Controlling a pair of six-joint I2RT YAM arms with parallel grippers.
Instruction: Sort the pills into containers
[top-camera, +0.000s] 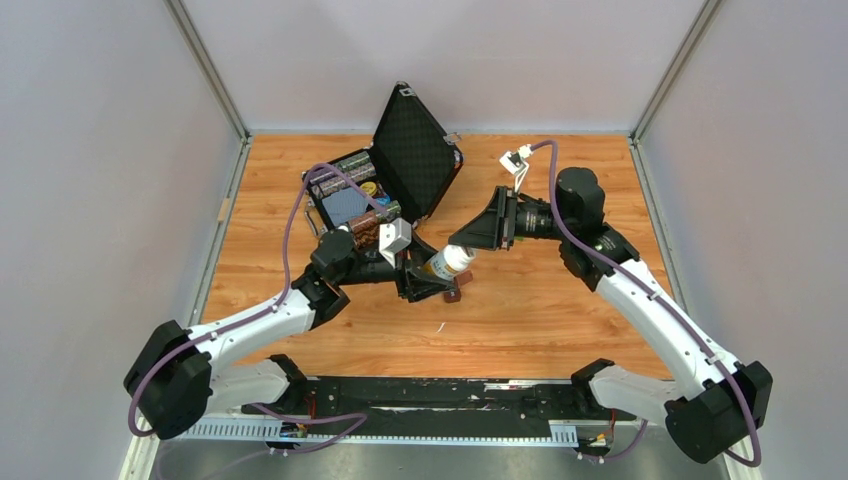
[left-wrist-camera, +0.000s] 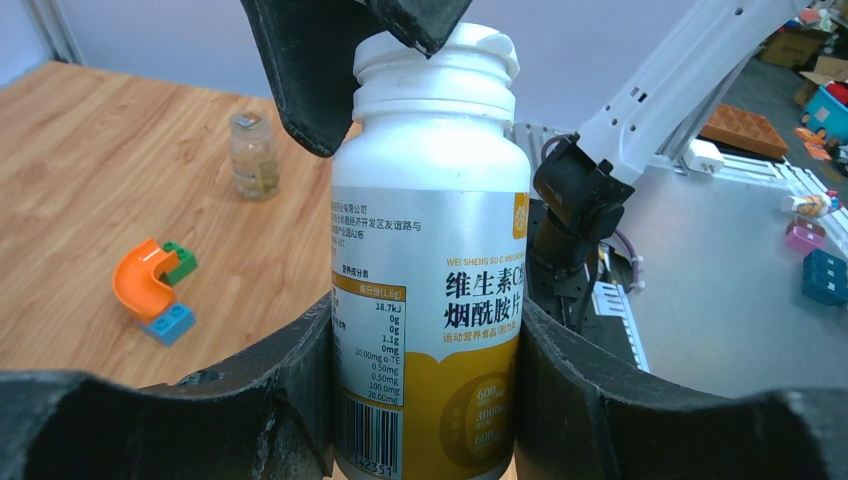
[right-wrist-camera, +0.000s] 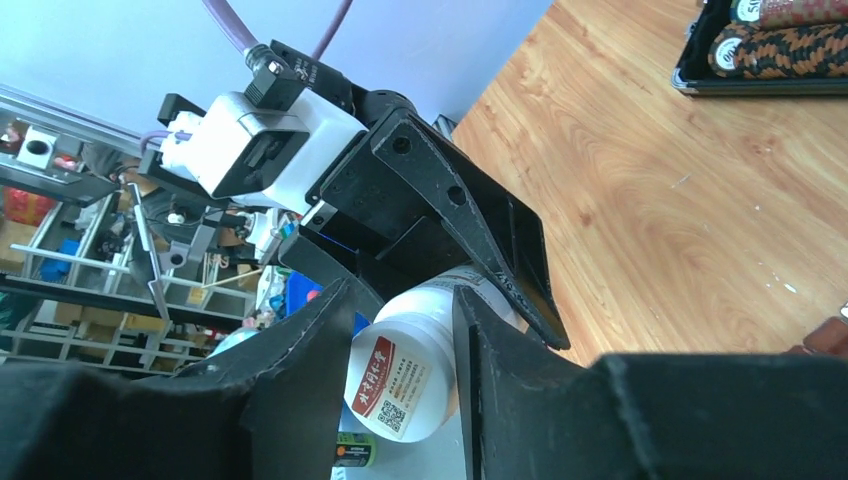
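Note:
A white pill bottle (top-camera: 450, 262) with a yellow and silver label (left-wrist-camera: 430, 260) hangs tilted over the middle of the table. My left gripper (top-camera: 425, 275) is shut on its body, one finger pressed to each side (left-wrist-camera: 425, 330). My right gripper (top-camera: 470, 240) comes in from the right, and its fingers are opening around the white cap (right-wrist-camera: 405, 385). The containers (top-camera: 455, 293), two small dark brown pieces, lie on the wood just below the bottle. No pills are in view.
A large black hard case (top-camera: 415, 150) stands open at the back left with several items in its tray. In the left wrist view a small glass jar (left-wrist-camera: 252, 155) and an orange toy block piece (left-wrist-camera: 152, 285) sit on a wooden surface. Grey walls enclose the table.

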